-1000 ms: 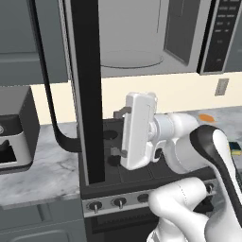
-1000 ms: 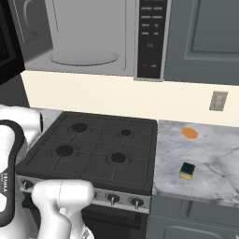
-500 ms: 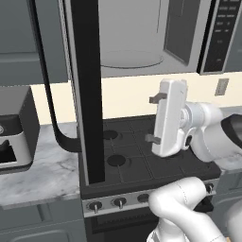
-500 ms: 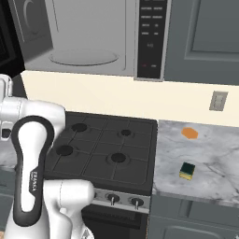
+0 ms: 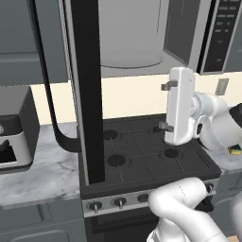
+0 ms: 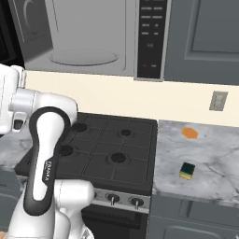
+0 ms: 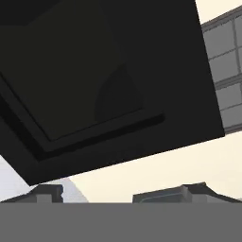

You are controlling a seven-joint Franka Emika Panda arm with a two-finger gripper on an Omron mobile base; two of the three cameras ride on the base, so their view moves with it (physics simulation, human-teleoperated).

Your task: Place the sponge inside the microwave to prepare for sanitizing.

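- gripper (image 5: 164,107) wide open, empty, centre-right of left base view
- sponge (image 6: 187,171) on counter, lower right
- microwave (image 6: 84,37) door (image 5: 85,90) open, upper left

The one piece of lettering that can be made out is on the robot arm (image 6: 44,163) in the right base view: small light capitals run lengthwise down the dark link and seem to spell "FRANKA", though they are tiny and only just legible. The microwave (image 6: 88,37) has a black button panel (image 6: 150,35) on its right side with rows of pale markings on the keys, also seen in the left base view, but these are too small and blurred to read as words or digits. Nothing else carries readable text, a brand or a number.
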